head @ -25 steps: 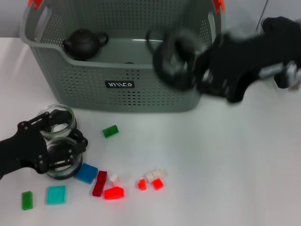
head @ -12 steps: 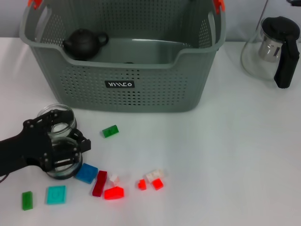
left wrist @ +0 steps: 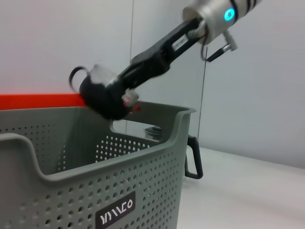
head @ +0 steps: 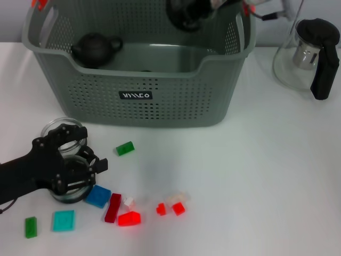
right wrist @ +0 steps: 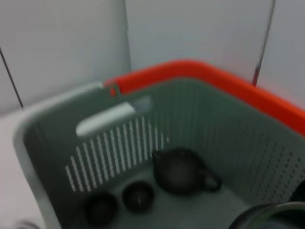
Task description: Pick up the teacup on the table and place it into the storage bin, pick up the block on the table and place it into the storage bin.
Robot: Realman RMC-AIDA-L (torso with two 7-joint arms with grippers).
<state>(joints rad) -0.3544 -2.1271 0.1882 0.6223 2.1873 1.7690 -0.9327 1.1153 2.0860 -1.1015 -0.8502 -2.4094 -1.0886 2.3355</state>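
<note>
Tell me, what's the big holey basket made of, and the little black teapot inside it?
The storage bin looks like matte grey-green plastic: moulded walls with neat rows of holes. The teapot looks like dark, dull clay or ceramic, though that's a guess from its look.

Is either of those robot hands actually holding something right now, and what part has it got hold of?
Right gripper, above the bin, carries a dark cup, but where it grips I cannot tell. Left gripper hovers open above the glass cups on the table; it holds nothing.

The head camera looks down on the counter (head: 256,176); the storage bin (head: 160,101) sits at twelve o'clock. Both wrist cameras view that bin close: the left low and side-on, the right into it.
</note>
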